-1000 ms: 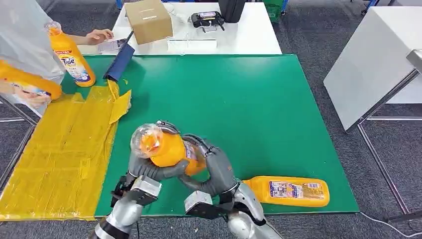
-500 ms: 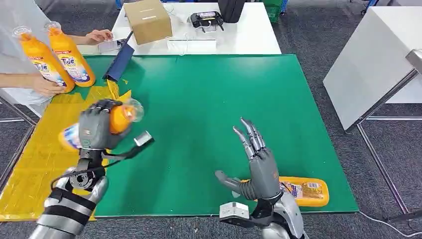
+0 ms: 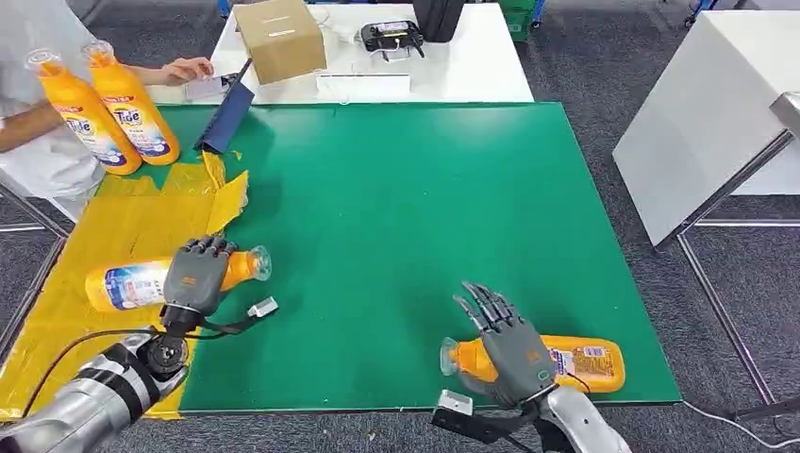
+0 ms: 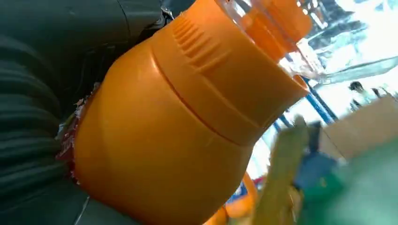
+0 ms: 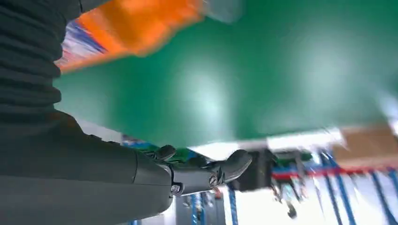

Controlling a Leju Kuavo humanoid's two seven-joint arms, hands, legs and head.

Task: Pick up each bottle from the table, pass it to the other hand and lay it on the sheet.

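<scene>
Left robot hand (image 3: 193, 276) clamped on bottle (image 3: 141, 283); right robot hand (image 3: 509, 344) fingers apart; "Tide" bottles (image 3: 132, 106) upright.

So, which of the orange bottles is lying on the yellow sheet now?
None yet: the bottle under the left hand is still held above the yellow sheet. The lying bottle is on the green mat; two stand upright by the person.

Orange bottle (image 4: 178, 122) in left hand (image 4: 42, 93)

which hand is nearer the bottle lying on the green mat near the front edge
Right. The right hand hovers open right over the neck end of that bottle, while the left hand is far across the table, gripping another bottle over the yellow sheet.
</scene>
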